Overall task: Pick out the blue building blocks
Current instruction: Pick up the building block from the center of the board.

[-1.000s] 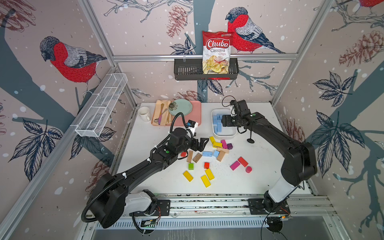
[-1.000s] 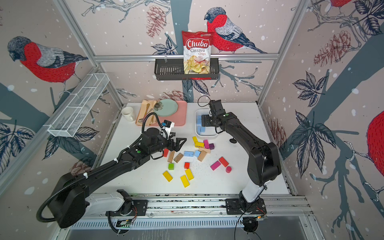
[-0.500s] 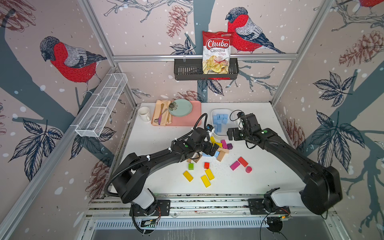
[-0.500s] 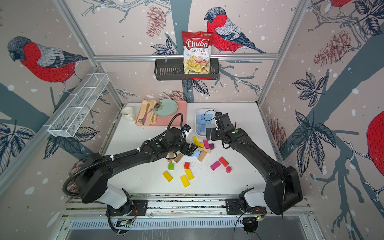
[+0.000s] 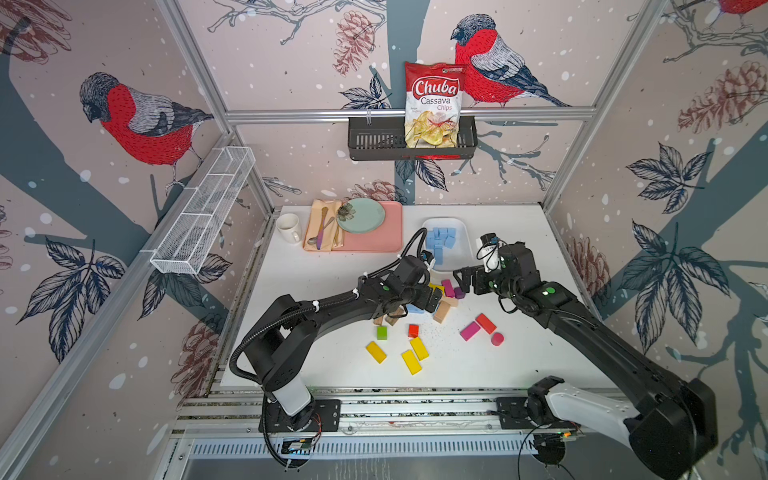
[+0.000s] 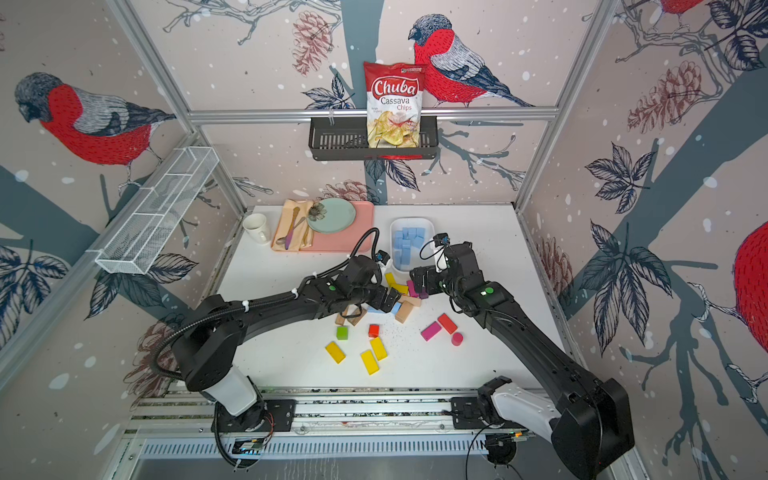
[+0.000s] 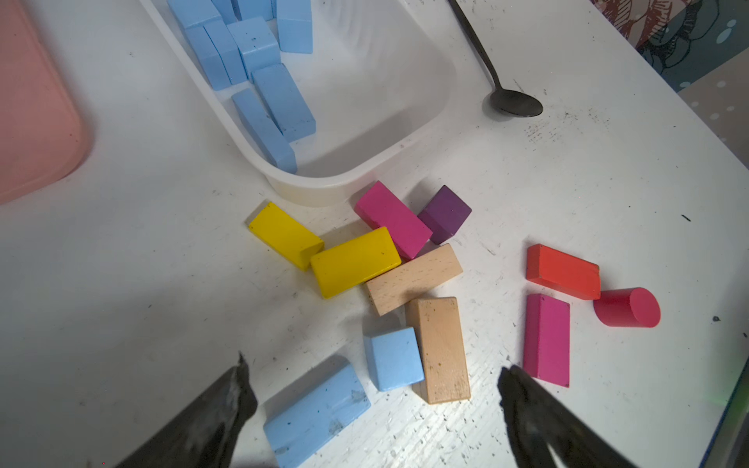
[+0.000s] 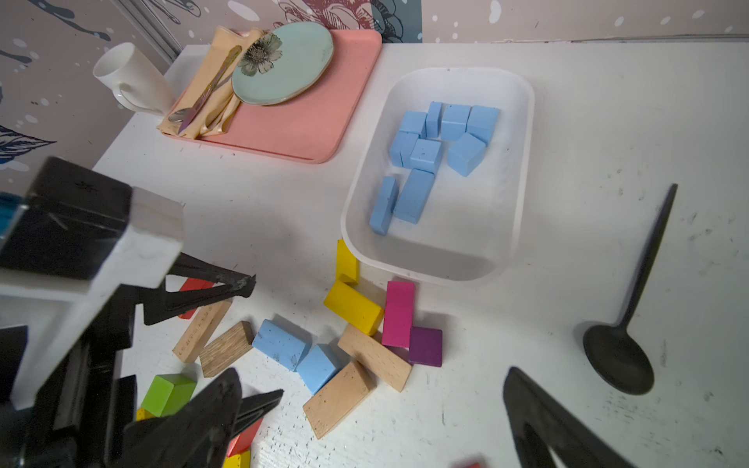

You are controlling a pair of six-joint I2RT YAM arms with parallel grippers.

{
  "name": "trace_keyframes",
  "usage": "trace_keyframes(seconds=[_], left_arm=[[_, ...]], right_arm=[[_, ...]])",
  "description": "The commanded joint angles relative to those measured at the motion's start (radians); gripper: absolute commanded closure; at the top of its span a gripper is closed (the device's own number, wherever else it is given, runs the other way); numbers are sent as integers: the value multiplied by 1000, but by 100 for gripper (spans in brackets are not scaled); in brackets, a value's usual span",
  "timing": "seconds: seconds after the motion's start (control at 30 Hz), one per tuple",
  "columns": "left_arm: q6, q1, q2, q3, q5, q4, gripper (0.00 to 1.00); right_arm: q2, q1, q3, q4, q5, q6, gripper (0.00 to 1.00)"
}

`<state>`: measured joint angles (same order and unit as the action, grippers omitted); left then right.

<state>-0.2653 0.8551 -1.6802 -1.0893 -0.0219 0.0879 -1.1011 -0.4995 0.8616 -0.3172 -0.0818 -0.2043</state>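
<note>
Several blue building blocks lie in the white tray, seen also in both top views. Two more sit loose on the table among the other blocks: a blue bar and a blue cube, side by side in the right wrist view too. My left gripper hangs open just above this pair, its fingers either side of them. Beside it, near the tray's front end, my right gripper is open and empty over the same cluster.
Yellow, magenta, red, green, purple and plain wooden blocks lie scattered round the blue ones. A black spoon lies right of the tray. A pink mat with plate and a mug stand at the back.
My left gripper has moved right over the block cluster. My right gripper has come away from above the tray toward the cluster and has opened fully.
</note>
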Motion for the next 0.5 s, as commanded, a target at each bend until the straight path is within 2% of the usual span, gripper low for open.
trace_keyframes(seconds=[0.0,0.47], left_arm=[[3,10,-20,-26,36,41,3],[21,28,-101,-93,70,101,5]], right_arm=[[3,-2,-2,38,-11,5,0],[-9,-25,-15,36,20,6,0]])
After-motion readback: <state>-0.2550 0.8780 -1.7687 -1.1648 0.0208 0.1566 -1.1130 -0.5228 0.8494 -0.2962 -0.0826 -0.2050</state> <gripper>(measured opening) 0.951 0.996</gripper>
